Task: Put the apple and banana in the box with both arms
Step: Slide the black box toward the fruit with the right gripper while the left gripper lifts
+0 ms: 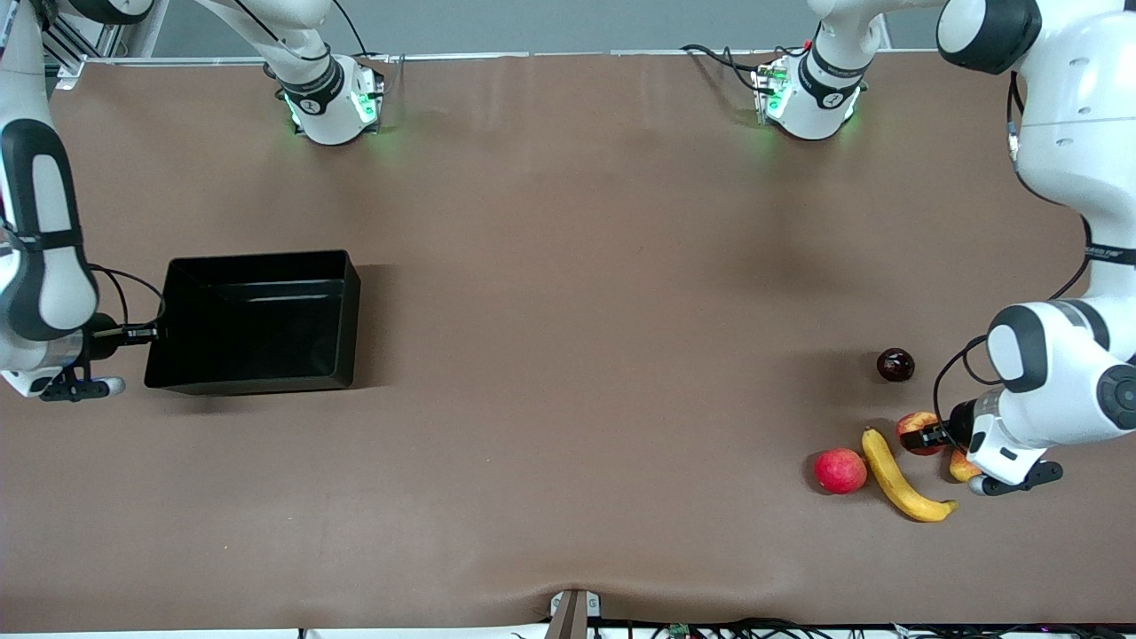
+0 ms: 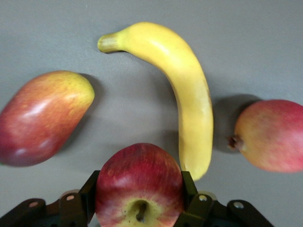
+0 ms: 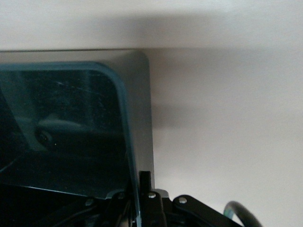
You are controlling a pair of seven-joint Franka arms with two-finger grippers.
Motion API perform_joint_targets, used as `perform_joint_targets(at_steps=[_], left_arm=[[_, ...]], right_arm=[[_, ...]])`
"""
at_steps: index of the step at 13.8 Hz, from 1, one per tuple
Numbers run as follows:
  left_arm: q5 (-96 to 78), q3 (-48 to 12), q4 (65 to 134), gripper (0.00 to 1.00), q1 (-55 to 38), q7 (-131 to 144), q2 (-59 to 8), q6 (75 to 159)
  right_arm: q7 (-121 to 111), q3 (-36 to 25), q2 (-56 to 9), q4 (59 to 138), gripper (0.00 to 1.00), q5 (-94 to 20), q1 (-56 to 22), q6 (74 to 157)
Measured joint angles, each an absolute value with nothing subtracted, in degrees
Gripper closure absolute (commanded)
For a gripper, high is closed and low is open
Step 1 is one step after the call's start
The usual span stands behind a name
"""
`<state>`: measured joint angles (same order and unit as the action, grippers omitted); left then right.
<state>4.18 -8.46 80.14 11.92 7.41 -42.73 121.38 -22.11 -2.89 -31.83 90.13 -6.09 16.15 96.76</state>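
The red apple (image 1: 914,428) (image 2: 139,184) is held above the table at the left arm's end. My left gripper (image 1: 929,435) (image 2: 139,189) is shut on it, one finger (image 2: 90,191) pressed to each side. The long yellow banana (image 1: 896,479) (image 2: 189,94) lies beside the apple, a little nearer the front camera and untouched. The black box (image 1: 257,259) (image 3: 120,104) stands empty at the right arm's end. My right gripper (image 1: 149,334) (image 3: 140,182) is shut on the box's end wall, pinching its thin rim.
A pinkish-red round fruit (image 1: 840,470) (image 2: 272,135) lies beside the banana. A red-yellow mango (image 1: 961,465) (image 2: 42,116) lies partly under the left wrist. A dark plum (image 1: 895,365) sits farther from the front camera than the apple.
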Motion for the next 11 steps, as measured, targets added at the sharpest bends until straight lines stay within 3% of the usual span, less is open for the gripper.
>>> perform_joint_targets(at_steps=[2, 6, 11], left_arm=[[6.9, -8.9, 79.9, 1.00, 10.3, 7.4, -39.3, 117.5], [7.5, -9.0, 79.9, 1.00, 5.3, 7.5, -34.3, 112.1], [7.6, -9.3, 79.9, 1.00, -0.2, 9.5, -31.0, 108.1]], right_arm=[[-19.0, -2.6, -31.1, 86.2, 1.00, -10.0, 12.8, 90.5], [-10.1, -2.2, -30.2, 85.4, 1.00, -16.2, 2.6, 88.4], [8.0, -1.9, -30.5, 85.4, 1.00, -22.2, -14.3, 96.9]])
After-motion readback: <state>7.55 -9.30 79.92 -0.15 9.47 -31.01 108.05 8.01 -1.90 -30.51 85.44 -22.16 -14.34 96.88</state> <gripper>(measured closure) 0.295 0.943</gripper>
